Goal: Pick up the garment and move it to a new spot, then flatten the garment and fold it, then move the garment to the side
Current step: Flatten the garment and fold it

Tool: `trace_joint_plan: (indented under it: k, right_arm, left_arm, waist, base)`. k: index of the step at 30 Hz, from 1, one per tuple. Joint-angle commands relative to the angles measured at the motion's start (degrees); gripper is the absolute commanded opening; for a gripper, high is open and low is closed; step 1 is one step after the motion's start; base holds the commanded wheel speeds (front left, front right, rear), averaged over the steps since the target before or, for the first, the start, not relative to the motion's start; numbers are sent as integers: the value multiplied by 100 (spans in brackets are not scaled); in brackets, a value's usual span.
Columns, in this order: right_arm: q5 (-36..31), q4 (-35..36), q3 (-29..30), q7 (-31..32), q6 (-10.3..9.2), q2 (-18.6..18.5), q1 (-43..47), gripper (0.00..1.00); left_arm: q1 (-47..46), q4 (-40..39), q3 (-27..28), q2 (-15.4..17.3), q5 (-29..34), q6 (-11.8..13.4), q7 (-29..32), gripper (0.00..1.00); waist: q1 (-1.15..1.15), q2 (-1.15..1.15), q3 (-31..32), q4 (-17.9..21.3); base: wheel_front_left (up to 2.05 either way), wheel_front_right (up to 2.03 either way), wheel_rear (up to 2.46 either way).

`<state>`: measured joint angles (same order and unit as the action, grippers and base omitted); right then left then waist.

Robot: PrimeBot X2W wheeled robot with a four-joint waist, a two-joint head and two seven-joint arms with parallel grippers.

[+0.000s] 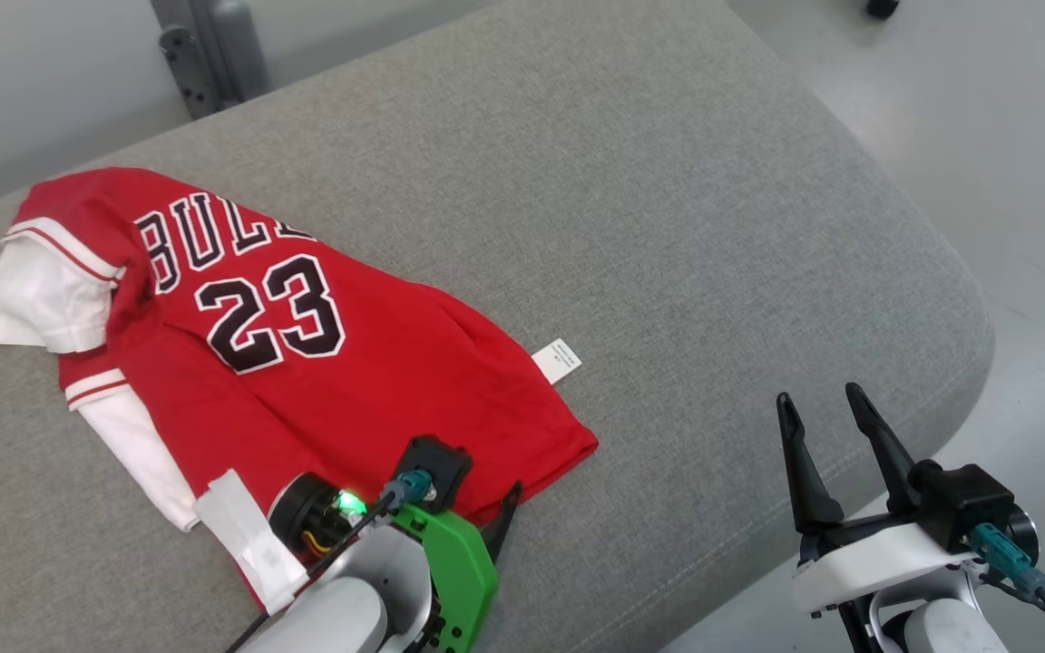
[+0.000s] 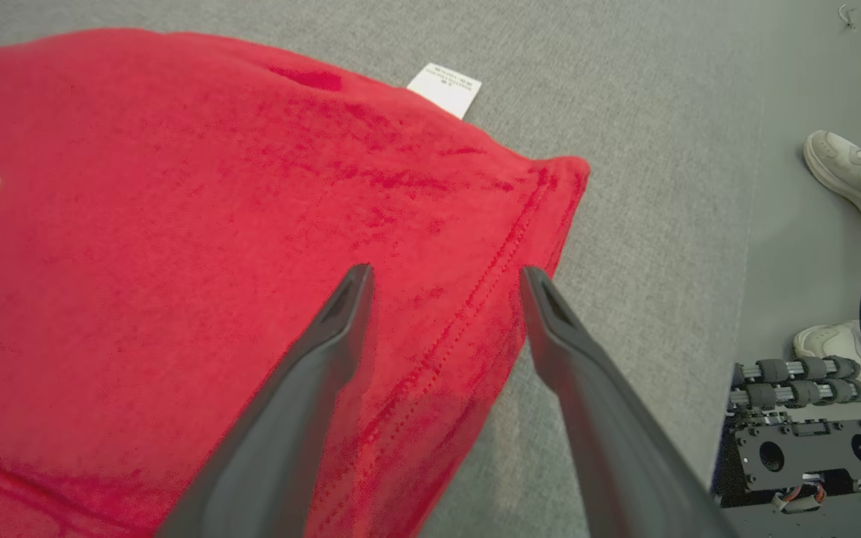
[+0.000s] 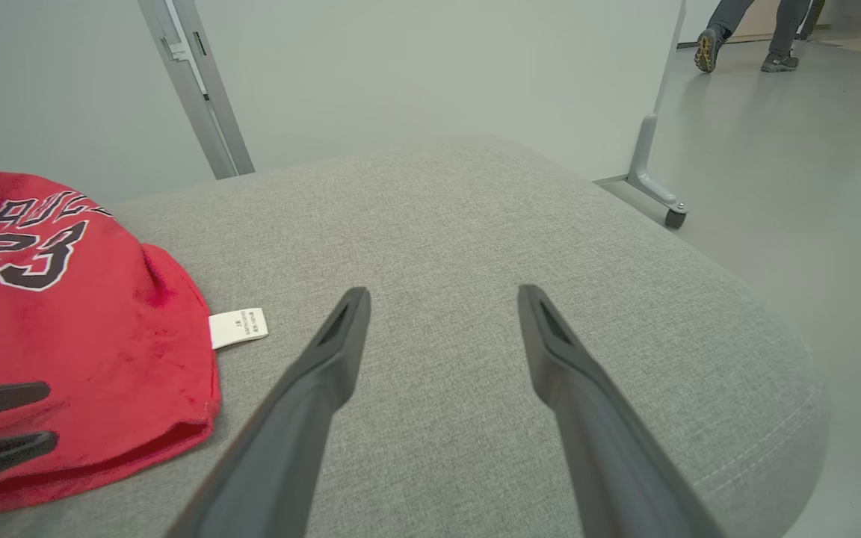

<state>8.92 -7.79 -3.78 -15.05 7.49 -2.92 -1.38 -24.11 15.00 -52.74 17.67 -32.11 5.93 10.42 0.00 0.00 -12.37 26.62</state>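
Grey woven fabric covers the cushion, which has a rounded corner. Pale grey floor lies beyond it.

**Head view.**
- Qty 1 garment: red jersey, no. "23", lying flat on cushion.
- White sleeves x2 at garment's left side.
- Qty 1 white label at garment's right edge.
- Qty 1 grey metal post behind garment.
- L forearm w/ green bracket is over garment's near hem.
- R gripper is well right of garment, at cushion edge, jaws apart, empty.

**L wrist view.**
- L gripper is released, spread wide, straddling the stitched hem near garment's corner.
- Contact w/ cloth: cannot tell.
- Right of garment: a person's pale shoes x2 and robot base.

**R wrist view.**
- R gripper fingers x2 are over bare cushion, right of garment.
- L gripper's finger tips x2 are over garment's near corner.
- Behind garment: qty 1 white partition w/ caster foot.
- Far off: a person's legs.
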Motion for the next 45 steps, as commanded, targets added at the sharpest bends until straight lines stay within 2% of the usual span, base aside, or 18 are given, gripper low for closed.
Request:
trace_joint_plan:
  k: [1,9,10,12,15,19,21,24,28,31,32,36,37,39,45]
  right_arm:
    - [35,47,16,-20,0,4,8,100]
    - [167,67,66,-20,0,-1,-144,100]
    - [158,51,95,-20,0,-2,-165,100]
    - [133,26,129,-20,0,-1,-182,100]
    - [87,-17,191,-20,0,-2,-176,100]
    - [17,-83,296,-20,0,-2,-68,100]
    - [-28,-130,358,-20,0,-5,18,100]
    - [-93,-208,411,-19,0,-5,101,100]
    - [-125,-295,433,-19,0,-6,188,100]
    - [-164,-359,443,-19,-1,-6,220,100]
    - [-184,-385,408,-20,0,-5,229,100]
    - [-262,-478,398,-19,0,-6,231,100]
    - [-277,-502,392,-19,0,-3,240,100]
    - [-313,-551,380,-20,0,-7,259,100]
    - [-388,-650,326,-20,-1,-8,274,100]
  left_arm:
    - [59,158,-45,59,41,-47,-48,100]
    - [29,1194,-408,154,397,-110,-123,100]
    - [-12,1372,-487,143,461,-196,-136,0]
    - [4,1459,-567,63,394,-336,-96,0]
    - [-15,1321,-549,-22,348,-423,-344,0]
    - [63,651,-377,24,86,-585,-672,0]
    - [174,103,-249,183,-31,-597,-770,0]
    - [514,-750,-10,614,-243,-389,-771,0]
    - [1118,-1755,594,1350,-569,187,-860,0]
    - [1623,-2137,1098,1804,-1013,535,-903,0]
    - [1771,-2163,1273,1952,-1114,644,-947,0]
    - [2356,-1938,1745,2205,-1647,901,-1127,0]
    - [2487,-1794,1858,2169,-1830,925,-1188,0]
    - [2645,-1460,1971,2130,-2002,850,-1307,0]
    - [2816,-407,2024,1647,-2448,506,-1568,0]
  waist:
    - [0,0,-435,379]
    - [0,0,-521,101]
    - [0,0,-497,-8]
    - [0,0,-458,-132]
    - [0,0,-370,-327]
    - [0,0,-180,-665]
    - [0,0,-38,-870]
    - [0,0,152,-1183]
    - [0,0,390,-1608]
    - [0,0,519,-1943]
    - [0,0,558,-2038]
    - [0,0,701,-2384]
    - [0,0,739,-2459]
    - [0,0,807,-2588]
    - [0,0,964,-2781]
  base:
    - [0,0,0]
    - [0,0,0]
    - [0,0,0]
    - [0,0,0]
    - [0,0,0]
    - [0,0,0]
    - [0,0,0]
    - [0,0,0]
    - [0,0,0]
    - [0,0,0]
    - [0,0,0]
    - [0,0,0]
    - [0,0,0]
    - [0,0,0]
    - [0,0,0]
